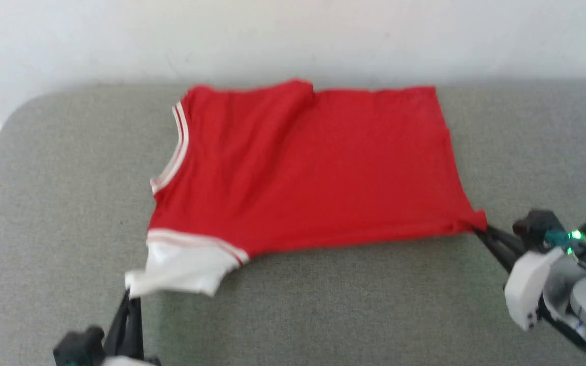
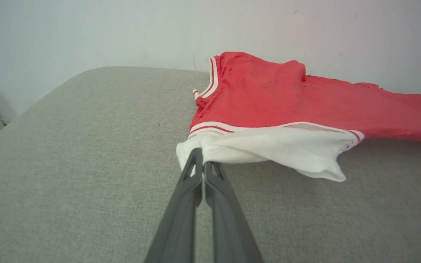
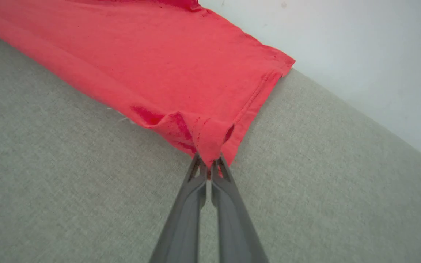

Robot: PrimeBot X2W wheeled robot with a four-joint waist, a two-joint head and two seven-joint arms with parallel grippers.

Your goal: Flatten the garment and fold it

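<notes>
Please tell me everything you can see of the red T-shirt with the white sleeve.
The red jersey T-shirt is held up by its near edge over the grey woven fabric surface, plain red side up, neck toward the robot's left, hem toward its right. Red-white striped trim edges the neckline and the white short sleeve. The left claw is shut on that sleeve's corner; the right claw is shut on the near hem corner, which puckers.
</notes>
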